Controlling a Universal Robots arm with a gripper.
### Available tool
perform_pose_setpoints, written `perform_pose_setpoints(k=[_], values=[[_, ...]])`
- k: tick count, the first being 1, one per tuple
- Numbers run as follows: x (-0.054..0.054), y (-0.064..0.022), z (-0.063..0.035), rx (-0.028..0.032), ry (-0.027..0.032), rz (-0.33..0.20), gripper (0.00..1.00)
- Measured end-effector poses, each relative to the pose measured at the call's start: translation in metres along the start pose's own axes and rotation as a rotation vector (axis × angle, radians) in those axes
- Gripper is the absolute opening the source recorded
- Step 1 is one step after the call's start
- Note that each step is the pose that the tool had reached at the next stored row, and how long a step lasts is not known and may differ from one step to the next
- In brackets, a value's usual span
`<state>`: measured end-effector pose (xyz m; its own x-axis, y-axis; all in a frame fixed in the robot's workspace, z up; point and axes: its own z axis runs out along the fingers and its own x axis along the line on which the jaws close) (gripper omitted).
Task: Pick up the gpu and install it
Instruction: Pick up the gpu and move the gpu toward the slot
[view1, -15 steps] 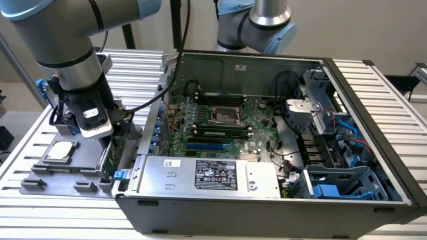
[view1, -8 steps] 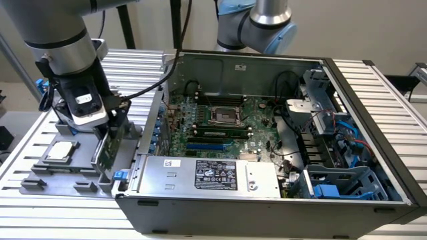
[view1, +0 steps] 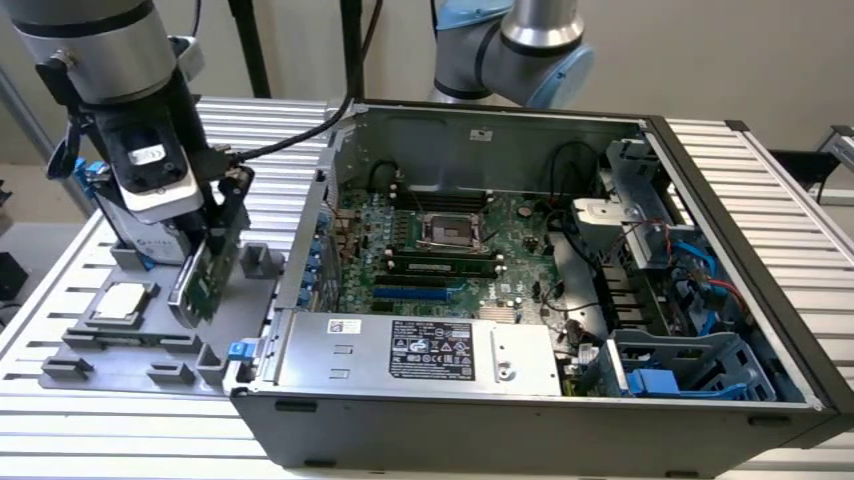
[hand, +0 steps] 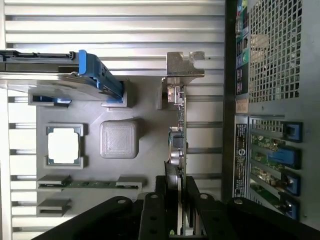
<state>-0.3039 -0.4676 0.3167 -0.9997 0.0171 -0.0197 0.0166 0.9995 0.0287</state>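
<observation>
My gripper (view1: 214, 235) clenched on gpu (view1: 200, 275): black fingers (hand: 192, 200) pinch thin flat card edge-on. Green board, silver stamped bracket (hand: 184, 65) at far end. Card tilted over gray moulded plastic tray (view1: 134, 355), at 9 o'clock from open sheet-metal case (view1: 534, 410) in exterior view. Square silver cpu (view1: 123, 298) in tray pocket, 8 o'clock of card. Ribbed metal tabletop (view1: 787, 180) beneath.
</observation>
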Motion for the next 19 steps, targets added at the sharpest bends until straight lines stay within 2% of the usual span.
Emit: perform_pose_setpoints(k=[6,10,19], values=[[-0.002,0.0008,-0.0269,-0.0001,0.0002,-0.007,0.27],[-0.008,0.0014,-0.0449,-0.0003,0.0005,-0.013,0.27],[-0.040,0.0031,-0.0853,-0.0031,0.0015,-0.017,0.27]])
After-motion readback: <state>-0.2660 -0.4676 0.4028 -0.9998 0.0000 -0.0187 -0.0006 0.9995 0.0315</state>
